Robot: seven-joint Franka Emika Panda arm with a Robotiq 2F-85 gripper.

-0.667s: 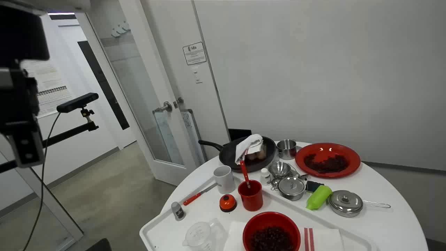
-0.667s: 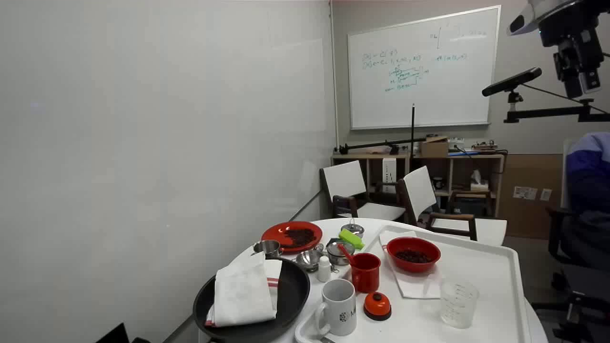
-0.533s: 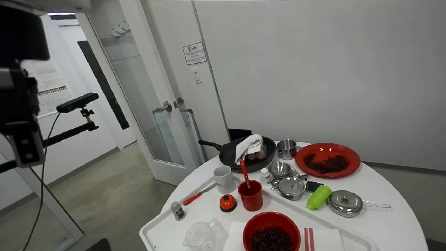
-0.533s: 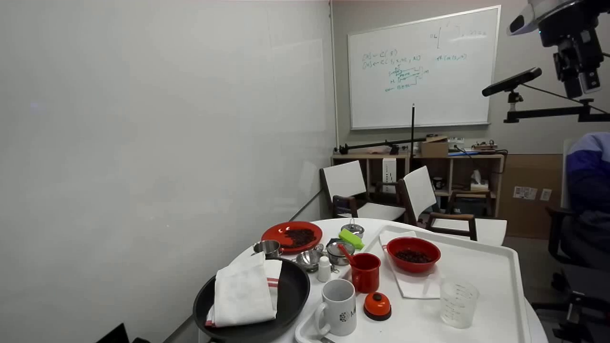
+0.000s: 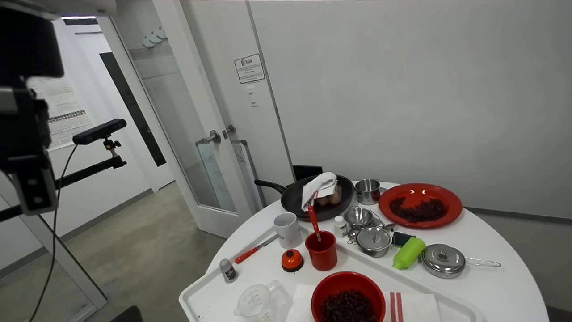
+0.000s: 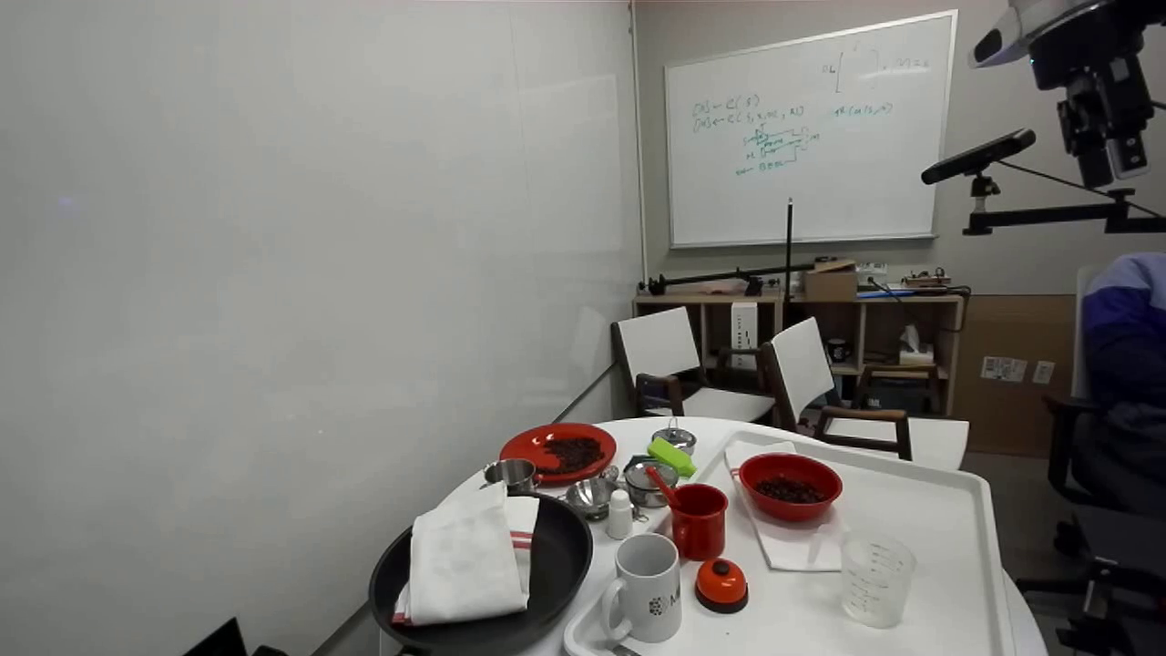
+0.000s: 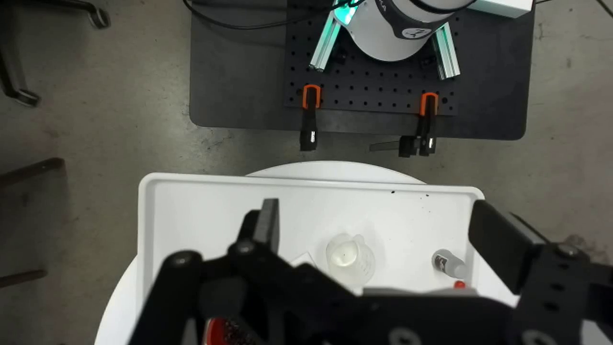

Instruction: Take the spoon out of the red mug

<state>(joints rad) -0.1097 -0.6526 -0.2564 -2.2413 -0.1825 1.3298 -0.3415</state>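
The red mug [image 5: 322, 257] stands upright on the white tray, and it also shows in the other exterior picture [image 6: 700, 527]. The spoon [image 5: 313, 220] leans in the mug with its red handle sticking up past the rim; it also shows in an exterior view [image 6: 662, 486]. A short metal part shows below the handle; its lower end is hidden inside the mug. My gripper [image 6: 1113, 173] is high above and well away from the mug. In the wrist view my gripper [image 7: 378, 223] is open and empty, fingers wide apart. Mug and spoon do not show in the wrist view.
Near the mug are a red bowl [image 5: 348, 295], an orange timer [image 5: 292, 260], a grey mug [image 5: 288, 230], a white bottle [image 6: 619, 515] and metal pots [image 5: 374, 241]. A measuring cup [image 7: 351, 258] stands on the tray [image 7: 201, 211]. A pan [image 6: 560, 583] holds a cloth.
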